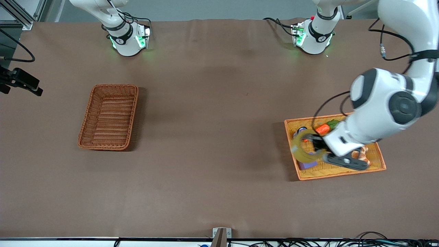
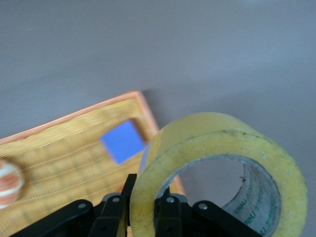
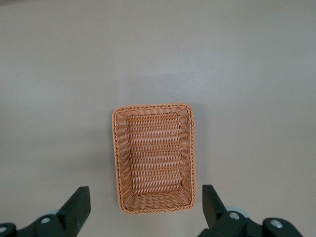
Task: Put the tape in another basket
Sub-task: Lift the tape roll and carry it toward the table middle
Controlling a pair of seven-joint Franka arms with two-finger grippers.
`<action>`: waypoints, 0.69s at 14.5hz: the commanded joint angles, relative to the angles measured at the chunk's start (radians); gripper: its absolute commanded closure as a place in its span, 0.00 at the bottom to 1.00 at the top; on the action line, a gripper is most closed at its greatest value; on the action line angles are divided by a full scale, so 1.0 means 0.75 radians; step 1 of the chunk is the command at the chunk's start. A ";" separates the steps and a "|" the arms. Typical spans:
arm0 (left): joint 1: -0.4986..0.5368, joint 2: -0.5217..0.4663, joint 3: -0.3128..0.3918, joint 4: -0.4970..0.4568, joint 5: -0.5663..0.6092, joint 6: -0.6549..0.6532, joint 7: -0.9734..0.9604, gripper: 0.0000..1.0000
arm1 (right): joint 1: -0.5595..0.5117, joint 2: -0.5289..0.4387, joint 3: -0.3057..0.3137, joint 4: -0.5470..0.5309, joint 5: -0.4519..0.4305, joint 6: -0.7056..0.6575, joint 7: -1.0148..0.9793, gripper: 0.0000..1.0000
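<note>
The tape [image 1: 299,148], a wide yellowish roll with a grey core, is held up over the corner of the yellow tray [image 1: 339,173] nearest the right arm's end. My left gripper [image 1: 313,145] is shut on the roll's wall, with one finger inside the ring and one outside. In the left wrist view the tape [image 2: 207,133] fills the space in front of the left gripper [image 2: 148,192]. The reddish-brown wicker basket [image 1: 109,116] stands empty toward the right arm's end of the table. My right gripper [image 3: 145,190] is open and empty, high above the basket [image 3: 154,158], and is at the left edge of the front view.
The yellow tray [image 2: 64,148] holds a blue block [image 2: 122,140], an orange toy carrot [image 1: 322,129], a croissant [image 1: 363,156] and a small blue item [image 1: 301,130]. A wide stretch of brown table lies between tray and basket.
</note>
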 commanded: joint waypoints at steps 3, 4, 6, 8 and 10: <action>-0.299 0.158 0.000 0.120 0.019 -0.002 -0.270 1.00 | -0.011 -0.024 0.000 -0.024 0.030 0.005 -0.016 0.00; -0.381 0.203 0.008 0.143 0.021 0.014 -0.335 1.00 | -0.011 -0.024 0.002 -0.024 0.030 0.001 -0.016 0.00; -0.522 0.276 0.033 0.151 0.035 0.108 -0.466 1.00 | -0.011 -0.024 0.000 -0.024 0.030 -0.001 -0.013 0.00; -0.674 0.334 0.096 0.155 0.051 0.194 -0.603 1.00 | -0.013 -0.022 0.000 -0.024 0.030 0.009 -0.013 0.00; -0.841 0.409 0.194 0.184 0.049 0.304 -0.687 1.00 | -0.013 -0.022 0.000 -0.024 0.030 0.009 -0.013 0.00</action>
